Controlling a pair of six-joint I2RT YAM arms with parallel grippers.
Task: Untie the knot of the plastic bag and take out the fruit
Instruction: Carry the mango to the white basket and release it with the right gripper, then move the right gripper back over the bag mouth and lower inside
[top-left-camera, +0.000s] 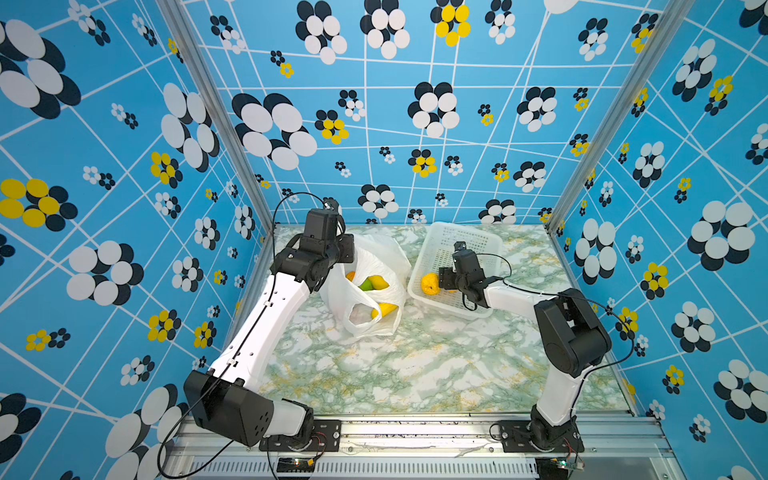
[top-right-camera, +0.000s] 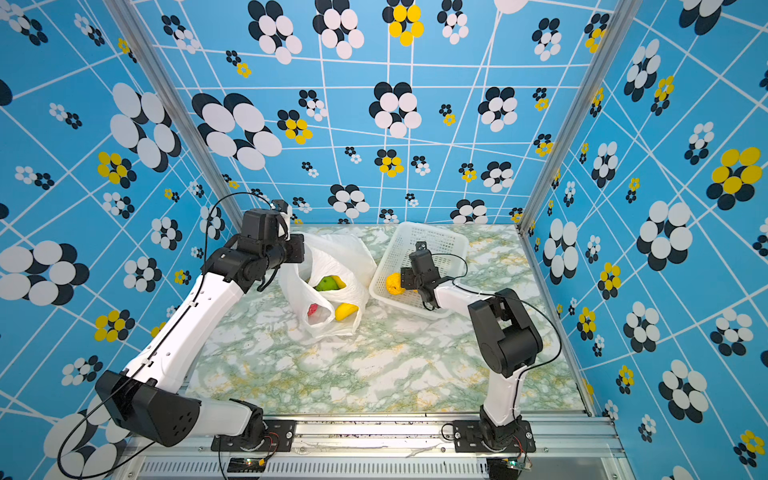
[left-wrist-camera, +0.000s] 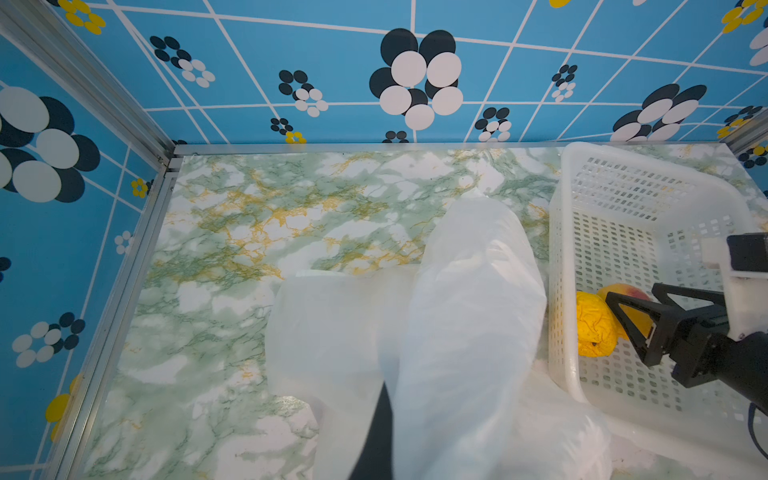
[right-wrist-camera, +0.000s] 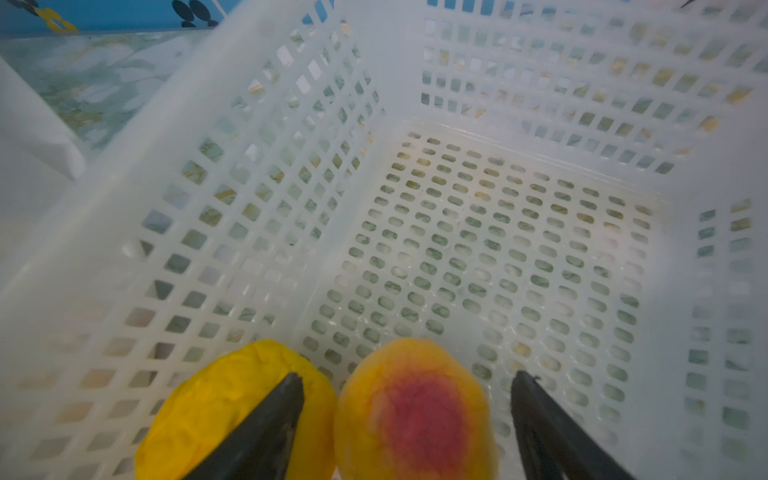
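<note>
The plastic bag (top-left-camera: 374, 257) (top-right-camera: 332, 253) lies at the back left with its mouth gaping open; the knot is out of view. Fruit shows inside: a green mango-like one, yellow ones (top-left-camera: 385, 309) and a pink-red one (top-right-camera: 312, 310). My left gripper (top-left-camera: 345, 250) is shut on the bag's upper edge, and the film (left-wrist-camera: 469, 311) drapes over its dark finger (left-wrist-camera: 384, 432). My right gripper (right-wrist-camera: 407, 376) stands open inside the basket, its fingers apart on either side of a peach (right-wrist-camera: 415, 411) lying beside a bumpy yellow fruit (right-wrist-camera: 224, 399) (top-left-camera: 430, 284).
The white perforated basket (top-left-camera: 457, 232) (top-right-camera: 428, 232) (left-wrist-camera: 623, 187) sits tilted at the back right, next to the bag. Patterned blue walls with metal posts close in the marble table (top-left-camera: 415, 365) on three sides.
</note>
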